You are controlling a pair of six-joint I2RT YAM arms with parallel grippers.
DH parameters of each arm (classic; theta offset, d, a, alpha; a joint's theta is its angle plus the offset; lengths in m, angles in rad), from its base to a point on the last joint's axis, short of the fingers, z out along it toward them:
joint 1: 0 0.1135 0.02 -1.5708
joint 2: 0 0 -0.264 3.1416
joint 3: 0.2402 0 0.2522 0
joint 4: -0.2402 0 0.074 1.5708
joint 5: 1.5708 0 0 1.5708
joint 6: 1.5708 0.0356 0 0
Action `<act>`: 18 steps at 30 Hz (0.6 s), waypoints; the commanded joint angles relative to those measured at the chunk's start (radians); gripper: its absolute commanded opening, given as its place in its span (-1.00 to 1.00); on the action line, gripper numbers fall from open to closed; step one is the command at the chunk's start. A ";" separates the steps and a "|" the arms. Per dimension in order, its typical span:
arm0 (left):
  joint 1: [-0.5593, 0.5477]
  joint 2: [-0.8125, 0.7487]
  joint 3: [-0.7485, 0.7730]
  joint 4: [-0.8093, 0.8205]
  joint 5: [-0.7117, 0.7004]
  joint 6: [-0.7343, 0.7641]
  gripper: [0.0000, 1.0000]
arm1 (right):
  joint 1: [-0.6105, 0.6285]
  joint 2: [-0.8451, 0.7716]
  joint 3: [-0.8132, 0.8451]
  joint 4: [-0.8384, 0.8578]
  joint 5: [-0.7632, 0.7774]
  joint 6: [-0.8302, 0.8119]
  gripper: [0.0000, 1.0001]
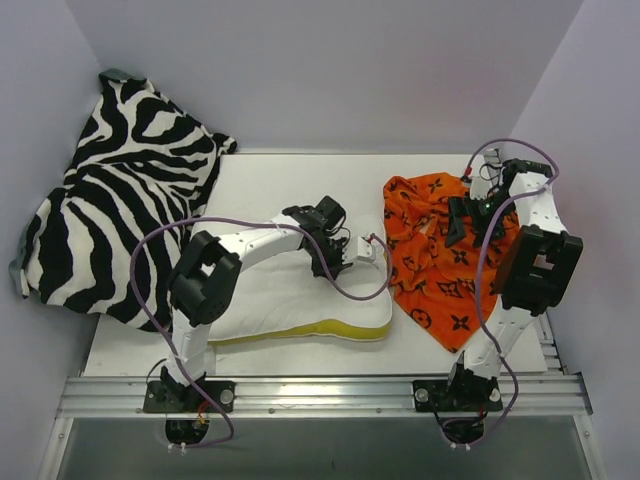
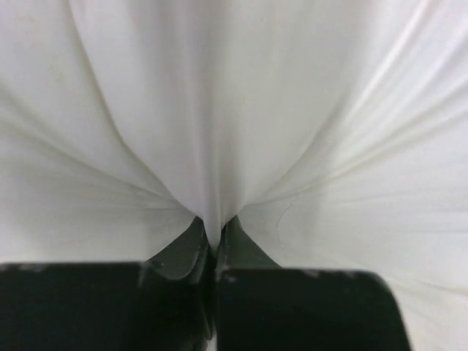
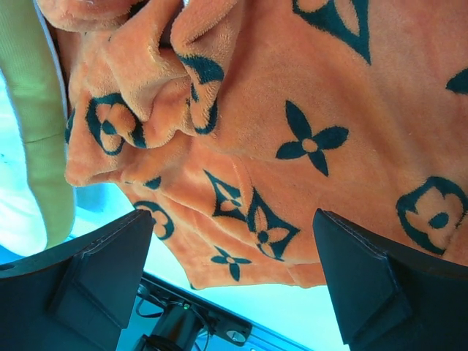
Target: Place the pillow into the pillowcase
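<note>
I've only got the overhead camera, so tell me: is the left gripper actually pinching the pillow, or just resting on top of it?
Observer: Pinching. The left wrist view shows the left gripper shut on a fold of the pillow, with creases fanning out from the pinch.
Operator: And the other arm, is it holding anything?
Observer: No. The right gripper is wide open, facing the pillowcase and gripping nothing.
Operator: Any opening visible in the fabric there?
Observer: I cannot tell. The right wrist view shows only bunched folds at the edge beside the pillow's yellow piping.
</note>
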 commanded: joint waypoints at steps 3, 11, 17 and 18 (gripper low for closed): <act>0.125 -0.189 -0.037 -0.166 0.174 -0.065 -1.00 | 0.070 -0.015 -0.012 0.042 0.008 -0.010 0.81; 0.284 -0.466 -0.089 -0.224 0.301 -0.154 -1.00 | 0.266 0.067 -0.015 0.299 0.238 0.028 0.62; 0.378 -0.546 -0.148 -0.212 0.370 -0.261 -1.00 | 0.389 0.216 0.155 0.308 0.240 0.074 0.26; 0.407 -0.554 -0.149 -0.209 0.391 -0.275 -1.00 | 0.416 0.235 0.163 0.304 0.243 0.074 0.11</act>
